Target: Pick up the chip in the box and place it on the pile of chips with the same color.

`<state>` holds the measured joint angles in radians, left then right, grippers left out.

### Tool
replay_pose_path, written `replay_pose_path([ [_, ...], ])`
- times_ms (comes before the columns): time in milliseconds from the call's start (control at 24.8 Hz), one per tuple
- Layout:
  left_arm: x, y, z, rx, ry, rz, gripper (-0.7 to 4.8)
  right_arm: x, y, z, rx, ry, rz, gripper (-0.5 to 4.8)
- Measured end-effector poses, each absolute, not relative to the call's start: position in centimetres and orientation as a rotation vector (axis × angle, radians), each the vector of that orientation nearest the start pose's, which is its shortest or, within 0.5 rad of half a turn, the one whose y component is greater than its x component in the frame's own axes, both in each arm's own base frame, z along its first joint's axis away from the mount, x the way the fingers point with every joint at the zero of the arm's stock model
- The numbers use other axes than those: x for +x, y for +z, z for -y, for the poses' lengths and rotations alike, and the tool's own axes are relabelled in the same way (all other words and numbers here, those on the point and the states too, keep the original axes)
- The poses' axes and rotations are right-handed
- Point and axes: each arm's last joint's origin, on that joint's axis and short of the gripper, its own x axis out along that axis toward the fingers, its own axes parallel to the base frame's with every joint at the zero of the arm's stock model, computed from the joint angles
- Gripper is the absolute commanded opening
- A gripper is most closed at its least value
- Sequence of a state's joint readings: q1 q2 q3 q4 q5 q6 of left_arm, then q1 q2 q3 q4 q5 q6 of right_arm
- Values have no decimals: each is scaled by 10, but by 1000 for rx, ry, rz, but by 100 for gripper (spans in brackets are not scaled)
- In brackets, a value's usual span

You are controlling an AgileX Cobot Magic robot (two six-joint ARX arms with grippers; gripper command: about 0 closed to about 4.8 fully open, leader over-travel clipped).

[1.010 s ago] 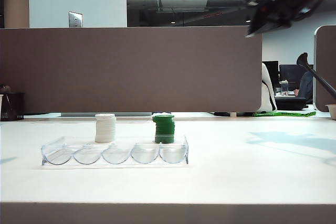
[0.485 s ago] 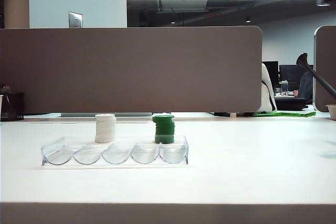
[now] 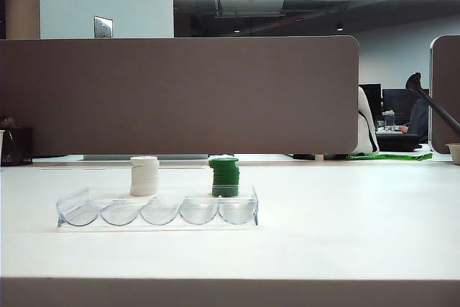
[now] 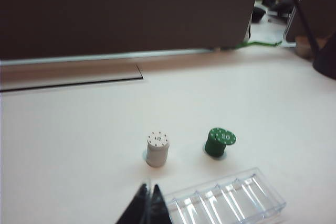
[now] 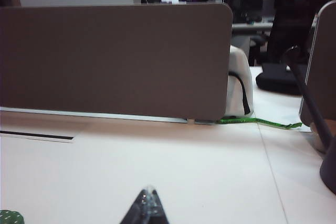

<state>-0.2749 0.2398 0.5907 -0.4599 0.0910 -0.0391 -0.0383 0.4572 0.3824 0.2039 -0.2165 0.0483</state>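
1. A white table [image 3: 345,235] fills the exterior view, with a tall brown partition [image 3: 180,95] standing along its far edge.
2. The box [image 3: 157,210], a long clear tray with five scalloped slots, lies toward the front edge of the table, on the left half. Its slots look empty in the left wrist view.
3. Just behind the box, toward the far edge, stands the pile of chips [image 3: 225,177], dark green and upright.
4. The chip [image 4: 225,136], green with a white "20" and white rim dots, lies flat on top of that pile, shifted slightly so that it overhangs one side.
5. A white chip stack [image 3: 144,175] stands beside the green pile, apart from it, also just behind the box and nearer the table's left edge.
6. Neither arm appears in the exterior view.
7. The left gripper [image 4: 149,203] shows only in its own wrist view, raised above the table near the box's end. Its dark fingertips meet at a point, pressed together, with nothing between them.
8. The right gripper [image 5: 146,205] shows only in its wrist view, above bare table. Its tips are together and hold nothing.
9. A sliver of green chip [image 5: 9,217] sits at that view's corner.
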Motion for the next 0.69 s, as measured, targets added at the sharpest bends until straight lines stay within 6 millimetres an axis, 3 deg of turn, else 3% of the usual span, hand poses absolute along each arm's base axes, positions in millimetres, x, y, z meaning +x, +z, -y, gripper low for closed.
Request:
replay_pose_path([
  [242,40,301,13,-41,-336,23,-6,105,246,-2,81,186,138,-7],
  [363,31,291,8,-47,-265,65,-6,95,230,-3,83,187,154,-7],
  [686,48,265,12,3,-229,23,-6,86,208,-3,56,171,128,-7],
])
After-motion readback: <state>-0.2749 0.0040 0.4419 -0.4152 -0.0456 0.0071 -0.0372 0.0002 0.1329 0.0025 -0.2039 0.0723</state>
